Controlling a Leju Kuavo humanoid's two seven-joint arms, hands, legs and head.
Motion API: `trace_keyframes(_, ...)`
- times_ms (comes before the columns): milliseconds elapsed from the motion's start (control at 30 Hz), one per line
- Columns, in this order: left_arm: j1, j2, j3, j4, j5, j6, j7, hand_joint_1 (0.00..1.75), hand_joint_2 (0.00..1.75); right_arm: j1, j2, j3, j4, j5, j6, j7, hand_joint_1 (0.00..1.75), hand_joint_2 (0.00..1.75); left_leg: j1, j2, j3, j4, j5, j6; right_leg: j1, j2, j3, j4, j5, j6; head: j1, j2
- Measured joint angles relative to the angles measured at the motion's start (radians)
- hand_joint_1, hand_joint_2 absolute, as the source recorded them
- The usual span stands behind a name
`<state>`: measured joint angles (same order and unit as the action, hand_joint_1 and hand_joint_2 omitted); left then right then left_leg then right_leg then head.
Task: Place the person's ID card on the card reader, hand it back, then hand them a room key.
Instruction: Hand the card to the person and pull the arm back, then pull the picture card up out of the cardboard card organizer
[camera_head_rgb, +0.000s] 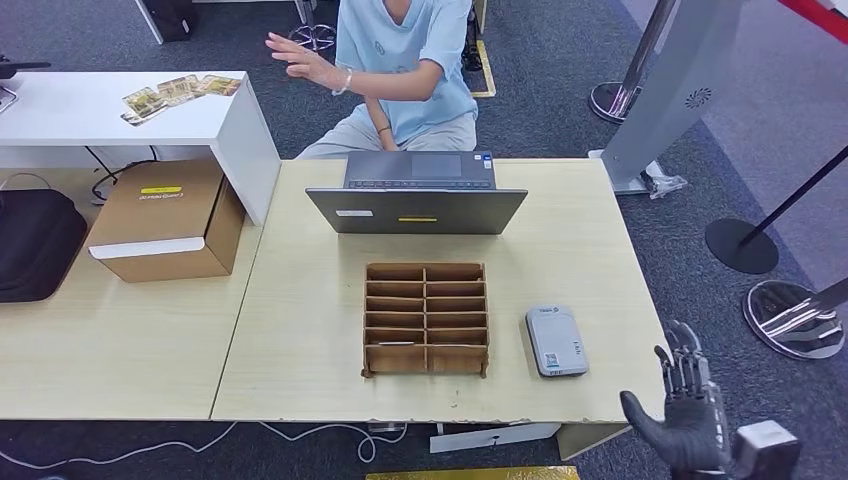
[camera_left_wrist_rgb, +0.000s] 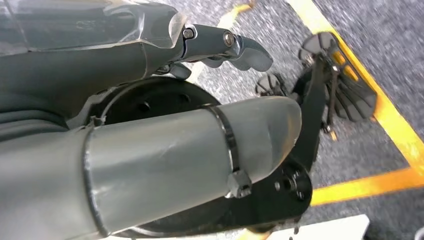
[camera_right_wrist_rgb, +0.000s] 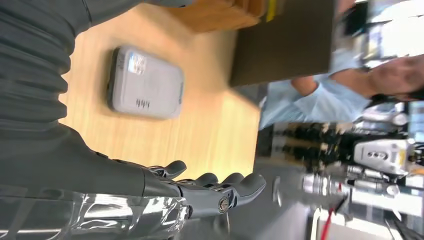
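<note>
Wooden table (camera_head_rgb: 300, 300): laptop (camera_head_rgb: 417, 200), organizer (camera_head_rgb: 426, 318), card reader (camera_head_rgb: 556, 340).

The right hand (camera_head_rgb: 688, 415) is dark grey with thin grey fingers (camera_right_wrist_rgb: 220, 192) and a ribbed cover. The left hand (camera_left_wrist_rgb: 227, 47) has grey fingers with round screws; a black cable tie rings its silver thumb.
</note>
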<state>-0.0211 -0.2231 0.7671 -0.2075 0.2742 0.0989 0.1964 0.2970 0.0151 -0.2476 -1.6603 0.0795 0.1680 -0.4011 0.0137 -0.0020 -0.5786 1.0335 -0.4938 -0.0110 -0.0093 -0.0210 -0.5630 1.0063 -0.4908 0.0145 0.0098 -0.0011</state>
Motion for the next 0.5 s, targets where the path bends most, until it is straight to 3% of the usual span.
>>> trace_keyframes(133,0.000,-0.004,-0.001,0.000,-0.011,0.045,-0.004,0.00,0.00,-0.018,-0.009,0.272,0.004,0.582,-0.659,0.054,0.00,1.75,0.000,0.001,0.001,0.000,0.000,0.000,0.000,0.001,0.000,0.000,0.001,0.000,0.000,0.000)
trace_keyframes(200,-0.001,-0.007,-0.002,0.000,-0.017,0.052,-0.005,0.00,0.00,-0.030,-0.024,0.391,0.010,0.729,-0.826,0.104,0.00,1.75,0.000,0.001,0.002,0.000,0.001,-0.001,0.000,0.001,0.000,0.000,0.001,0.000,0.000,0.000)
trace_keyframes(333,-0.001,-0.010,-0.006,0.000,-0.020,0.055,-0.006,0.00,0.00,-0.036,-0.049,0.526,0.021,0.743,-0.849,0.132,0.00,1.75,-0.001,0.001,0.002,0.000,0.000,-0.001,-0.001,0.002,0.000,0.000,0.001,0.000,0.000,0.000)
trace_keyframes(500,-0.001,-0.010,-0.008,0.000,-0.022,0.071,-0.016,0.00,0.00,-0.038,-0.066,0.584,0.028,0.804,-0.848,0.124,0.00,1.75,-0.001,0.002,0.002,0.000,0.000,-0.001,-0.001,0.002,0.000,0.000,0.001,0.000,0.000,0.000)
